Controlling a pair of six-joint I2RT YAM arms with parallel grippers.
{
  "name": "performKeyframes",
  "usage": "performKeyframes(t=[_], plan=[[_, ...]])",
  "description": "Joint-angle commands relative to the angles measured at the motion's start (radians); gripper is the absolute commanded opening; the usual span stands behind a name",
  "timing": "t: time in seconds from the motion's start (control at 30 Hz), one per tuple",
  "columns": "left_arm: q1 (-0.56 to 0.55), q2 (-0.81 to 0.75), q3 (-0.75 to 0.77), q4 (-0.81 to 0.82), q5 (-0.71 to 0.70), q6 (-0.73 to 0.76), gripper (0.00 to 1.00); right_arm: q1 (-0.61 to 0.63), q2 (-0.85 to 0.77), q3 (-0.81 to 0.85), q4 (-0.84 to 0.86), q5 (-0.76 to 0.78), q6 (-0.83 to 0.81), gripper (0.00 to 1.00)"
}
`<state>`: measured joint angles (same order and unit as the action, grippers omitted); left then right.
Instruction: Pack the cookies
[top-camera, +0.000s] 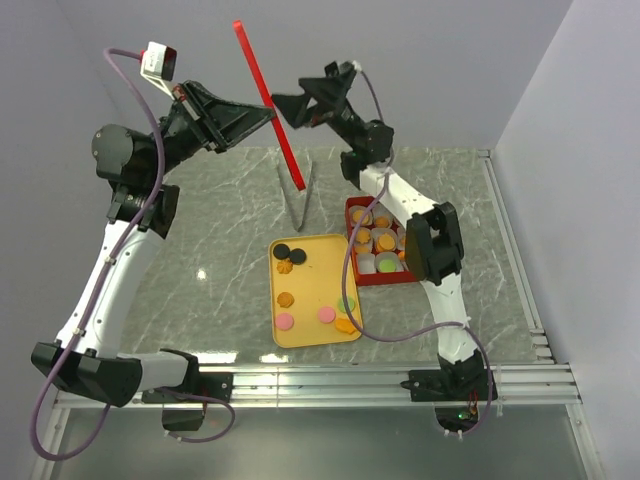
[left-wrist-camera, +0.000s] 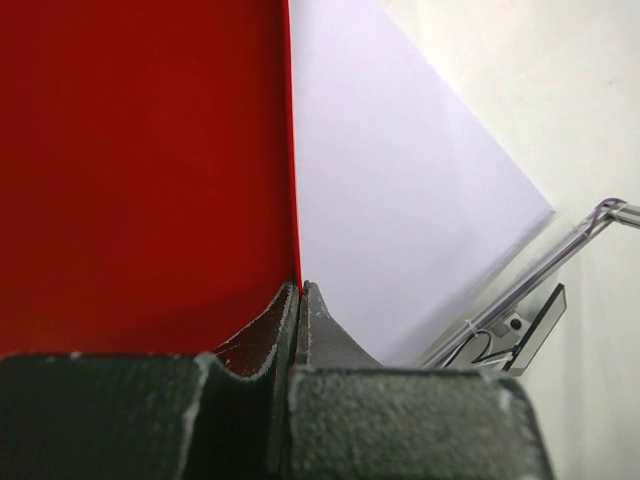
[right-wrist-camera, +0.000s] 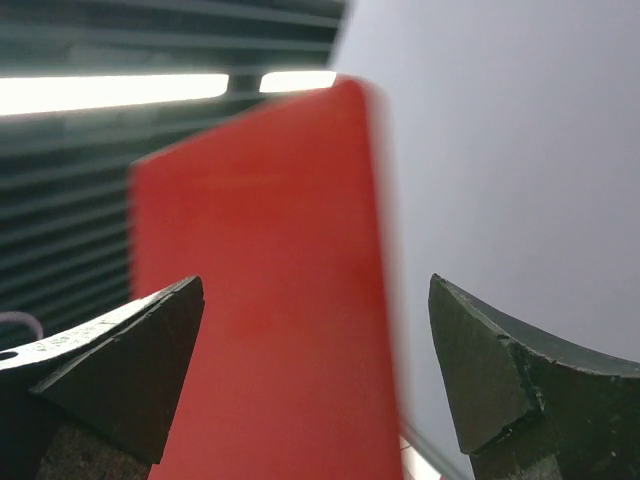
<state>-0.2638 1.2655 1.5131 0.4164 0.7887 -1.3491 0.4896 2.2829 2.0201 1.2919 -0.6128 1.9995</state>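
Both arms are raised high above the table (top-camera: 220, 230). The left gripper (top-camera: 268, 113) is pinched tight on the edge of a flat red lid (top-camera: 268, 100), holding it up in the air on a slant, top end toward the back wall and low end hanging over the middle of the table. In the left wrist view its fingertips (left-wrist-camera: 298, 292) meet right on the lid's thin edge (left-wrist-camera: 150, 170).

The right gripper (top-camera: 281, 110) sits just on the other side of the lid with its jaws spread wide. In the right wrist view the lid (right-wrist-camera: 270, 300) stands between the two fingers (right-wrist-camera: 130, 350), clear of both; whether it touches either I cannot tell.

The cookies (top-camera: 286, 299) are down on the table, well below the grippers. A handful lie loose on a yellow tray (top-camera: 310, 270): two black and an orange one at the far left corner, another orange, two pink, one green and one more orange nearer the arms. Just right of the tray sits a red box (top-camera: 352, 210), partly hidden by the right arm, with white cups (top-camera: 366, 263) inside, several holding orange cookies.
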Motion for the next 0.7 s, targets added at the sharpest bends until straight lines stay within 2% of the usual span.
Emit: performKeyframes(t=[0.0, 0.1, 0.17, 0.27, 0.37, 0.67], plan=[[0.023, -0.015, 0.006, 0.211, 0.000, -0.082, 0.00, 0.015, 0.024, 0.217, 0.475, 0.094, 0.620, 0.98], [0.040, -0.003, 0.002, 0.303, -0.003, -0.143, 0.00, 0.020, 0.052, 0.294, 0.474, 0.148, 0.657, 0.96], [0.046, 0.006, 0.004, 0.387, -0.009, -0.200, 0.00, 0.023, 0.046, 0.302, 0.472, 0.125, 0.660, 0.96], [0.051, 0.032, 0.038, 0.490, -0.005, -0.278, 0.00, 0.023, -0.055, 0.172, 0.472, 0.044, 0.627, 0.96], [0.052, 0.054, 0.070, 0.553, 0.010, -0.335, 0.00, 0.020, -0.095, 0.008, 0.472, 0.025, 0.573, 0.98], [0.052, 0.041, 0.076, 0.647, 0.037, -0.424, 0.00, 0.041, -0.099, -0.044, 0.461, 0.008, 0.565, 1.00]])
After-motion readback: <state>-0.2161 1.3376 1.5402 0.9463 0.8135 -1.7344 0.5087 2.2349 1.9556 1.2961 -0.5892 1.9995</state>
